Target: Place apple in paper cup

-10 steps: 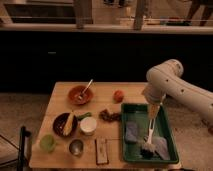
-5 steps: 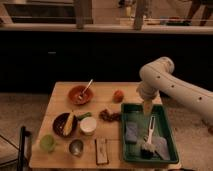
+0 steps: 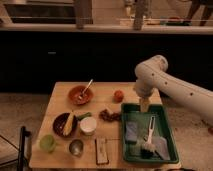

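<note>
A wooden bench (image 3: 107,88) is seen across the lower middle of the frame, set before a dark counter front. A white arm (image 3: 172,85) is reached in from the right edge, bent downward at its end. A green tray (image 3: 169,125) is placed on the right part of the bench, with a blue-grey block (image 3: 131,131) and a white-handled brush (image 3: 149,137) laid inside it. An orange-red bowl (image 3: 80,94) with a spoon is set at the upper left of the bench, and a dark bowl (image 3: 64,124) is found below it. The paper cup (image 3: 88,125) is stood upright just right of the dark bowl, near the bench's middle. The apple (image 3: 118,95) is rested on the bench above and right of the cup, well apart from it and near the tray's upper left corner. The pincer (image 3: 144,104) is held over the tray's upper edge, right of the apple and not touching it; whether it is released or clenched cannot be told
</note>
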You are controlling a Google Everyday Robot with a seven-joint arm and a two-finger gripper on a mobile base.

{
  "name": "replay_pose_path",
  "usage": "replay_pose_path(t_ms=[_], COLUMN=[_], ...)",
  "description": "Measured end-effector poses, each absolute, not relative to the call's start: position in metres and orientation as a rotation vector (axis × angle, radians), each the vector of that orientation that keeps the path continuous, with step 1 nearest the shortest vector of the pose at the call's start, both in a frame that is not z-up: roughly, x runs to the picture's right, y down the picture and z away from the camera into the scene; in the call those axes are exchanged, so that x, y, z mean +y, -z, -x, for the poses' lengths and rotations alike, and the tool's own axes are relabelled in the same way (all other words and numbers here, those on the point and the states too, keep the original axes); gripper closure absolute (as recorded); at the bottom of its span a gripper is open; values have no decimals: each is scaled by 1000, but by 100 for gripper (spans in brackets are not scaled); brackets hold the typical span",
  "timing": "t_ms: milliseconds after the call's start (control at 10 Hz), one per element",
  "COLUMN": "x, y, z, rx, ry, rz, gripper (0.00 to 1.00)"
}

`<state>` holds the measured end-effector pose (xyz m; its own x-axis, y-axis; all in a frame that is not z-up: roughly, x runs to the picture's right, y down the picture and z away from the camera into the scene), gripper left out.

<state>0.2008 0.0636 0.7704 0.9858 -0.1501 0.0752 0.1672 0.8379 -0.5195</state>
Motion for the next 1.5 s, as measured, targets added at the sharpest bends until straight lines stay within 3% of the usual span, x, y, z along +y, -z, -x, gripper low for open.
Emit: replay_pose_path(t_ms=[1500], x=[47], y=[-833], z=[-155], rx=[-95], ry=[348], rz=[568], gripper=[20])
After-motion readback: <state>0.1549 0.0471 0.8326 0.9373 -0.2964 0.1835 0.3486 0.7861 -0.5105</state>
